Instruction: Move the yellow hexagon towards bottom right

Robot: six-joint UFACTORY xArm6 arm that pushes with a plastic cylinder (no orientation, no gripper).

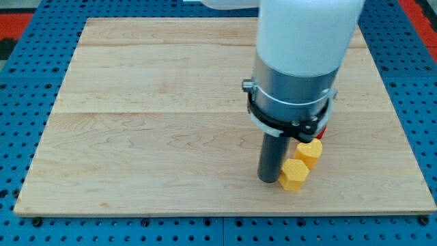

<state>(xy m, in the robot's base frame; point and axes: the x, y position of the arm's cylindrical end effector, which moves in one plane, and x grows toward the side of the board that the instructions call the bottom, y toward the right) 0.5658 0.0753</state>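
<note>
A yellow hexagon (294,173) lies on the wooden board (150,137) near the view's bottom right. My tip (268,180) stands right against its left side, touching or almost touching it. A second yellow block (309,152), roughly heart-shaped, sits just above and to the right of the hexagon, touching it. A red block (325,128) shows only as a sliver behind the arm's body, its shape hidden.
The arm's wide white and grey body (297,61) covers the board's upper right part and may hide other blocks. The board's bottom edge (225,213) runs close below the yellow hexagon. Blue perforated table (20,82) surrounds the board.
</note>
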